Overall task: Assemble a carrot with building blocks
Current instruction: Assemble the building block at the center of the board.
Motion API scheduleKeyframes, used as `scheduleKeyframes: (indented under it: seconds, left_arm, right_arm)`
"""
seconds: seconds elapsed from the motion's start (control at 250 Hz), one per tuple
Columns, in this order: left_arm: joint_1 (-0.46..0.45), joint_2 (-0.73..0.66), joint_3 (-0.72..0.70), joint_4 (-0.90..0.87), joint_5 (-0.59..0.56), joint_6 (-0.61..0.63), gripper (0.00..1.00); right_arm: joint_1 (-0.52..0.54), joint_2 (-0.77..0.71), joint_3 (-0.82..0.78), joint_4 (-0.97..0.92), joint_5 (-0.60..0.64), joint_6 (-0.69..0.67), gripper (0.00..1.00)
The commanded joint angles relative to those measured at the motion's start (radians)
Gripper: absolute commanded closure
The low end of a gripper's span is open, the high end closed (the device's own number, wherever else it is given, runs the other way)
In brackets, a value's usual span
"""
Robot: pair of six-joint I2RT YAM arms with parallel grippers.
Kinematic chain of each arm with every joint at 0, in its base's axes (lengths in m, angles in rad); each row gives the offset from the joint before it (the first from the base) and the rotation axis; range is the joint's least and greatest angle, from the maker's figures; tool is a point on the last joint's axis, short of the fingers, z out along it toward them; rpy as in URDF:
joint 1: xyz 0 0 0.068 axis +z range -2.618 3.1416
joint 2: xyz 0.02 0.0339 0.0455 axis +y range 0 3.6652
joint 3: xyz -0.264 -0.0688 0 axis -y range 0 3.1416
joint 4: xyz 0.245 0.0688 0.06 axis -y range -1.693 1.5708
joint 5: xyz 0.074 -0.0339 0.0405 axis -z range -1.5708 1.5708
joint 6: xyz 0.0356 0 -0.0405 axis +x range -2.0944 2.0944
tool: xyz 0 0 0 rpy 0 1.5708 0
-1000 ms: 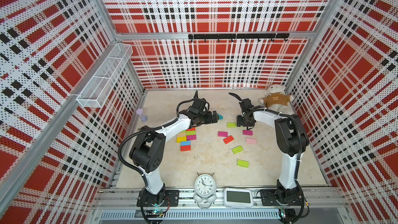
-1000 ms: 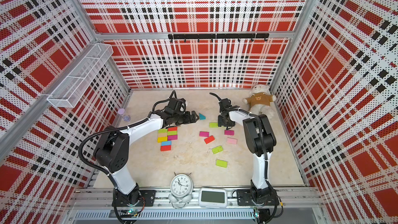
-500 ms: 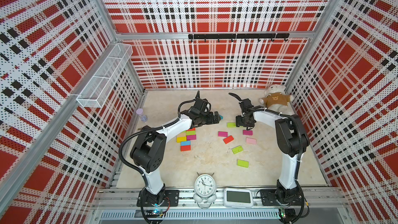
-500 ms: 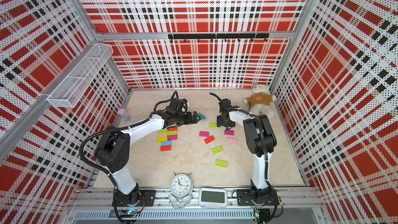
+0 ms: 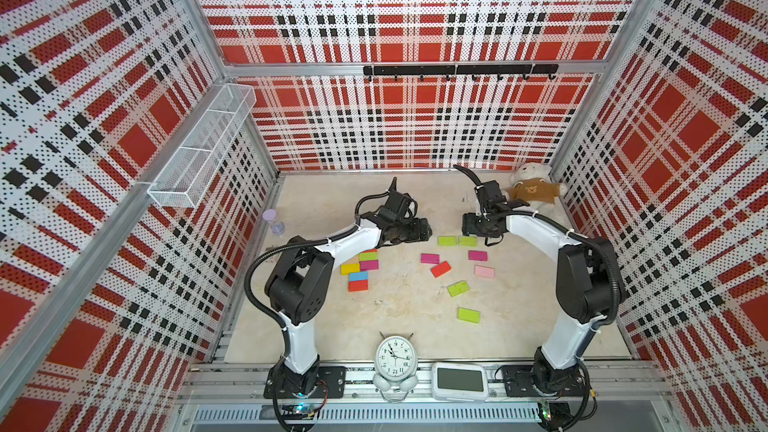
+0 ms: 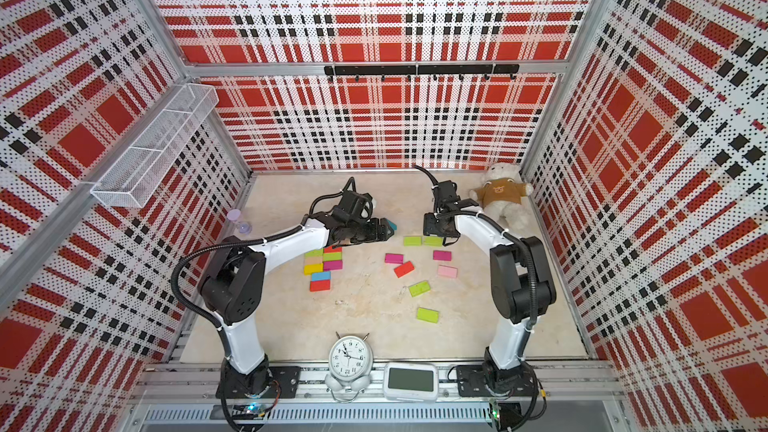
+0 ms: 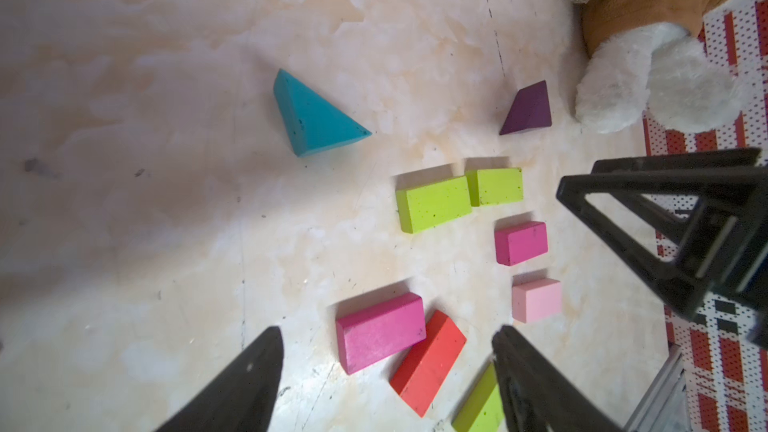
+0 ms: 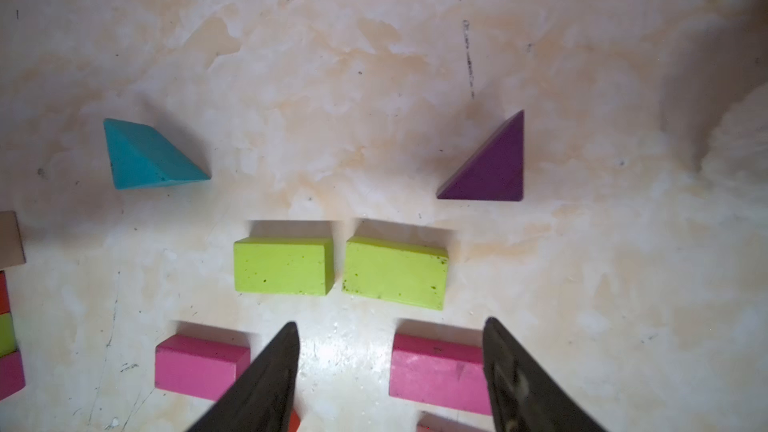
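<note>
Lime-green wooden rectangles, two of them, lie end to end and almost touching toward the far edge of the bench, about midway between its sides. I take them for the carrot's leafy top, so the build looks barely begun. The right tool hovers close to that pair, jaws apart and empty. The left tool is likewise spread with nothing between its fingers, just beside the teal wooden wedge. A purple wooden wedge lies farther toward the right edge. A tight cluster of coloured blocks sits nearer the left edge, and a red wooden rectangle lies loose mid-bench. The step in hand seems to be pushing the two lime-green blocks together from their ends. That calls for closing on a block's flat sides, since a wedge's slope would likely slip.
</note>
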Motion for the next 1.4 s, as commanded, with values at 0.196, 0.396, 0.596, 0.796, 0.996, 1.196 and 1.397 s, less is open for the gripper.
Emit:
scheduleKeyframes:
  seconds: [0.196,0.396,0.596,0.796,0.996,1.196,1.397]
  left_arm:
    - [-0.033,0.101,0.117,-0.012,-0.002,-0.016,0.42]
    - [-0.046,0.156,0.17,-0.021,0.02,-0.016,0.42]
    - [-0.059,0.198,0.204,-0.021,0.034,-0.025,0.43]
    - [-0.061,0.214,0.214,-0.019,0.035,-0.031,0.43]
    - [-0.06,0.217,0.212,-0.015,0.031,-0.037,0.44]
    - [-0.061,0.211,0.205,-0.015,0.024,-0.04,0.44]
    - [-0.053,0.204,0.185,-0.013,0.024,-0.043,0.44]
  right_arm:
    - [-0.09,0.046,-0.071,0.062,-0.075,-0.012,0.61]
    - [-0.09,0.105,-0.06,0.062,-0.035,-0.027,0.61]
    - [-0.09,0.139,-0.052,0.073,-0.014,-0.036,0.61]
    - [-0.09,0.169,-0.035,0.079,-0.026,-0.04,0.61]
    - [-0.085,0.19,-0.021,0.083,-0.041,-0.039,0.6]
    - [-0.075,0.189,-0.001,0.075,-0.046,-0.039,0.59]
    - [-0.062,0.197,0.011,0.076,-0.058,-0.028,0.59]
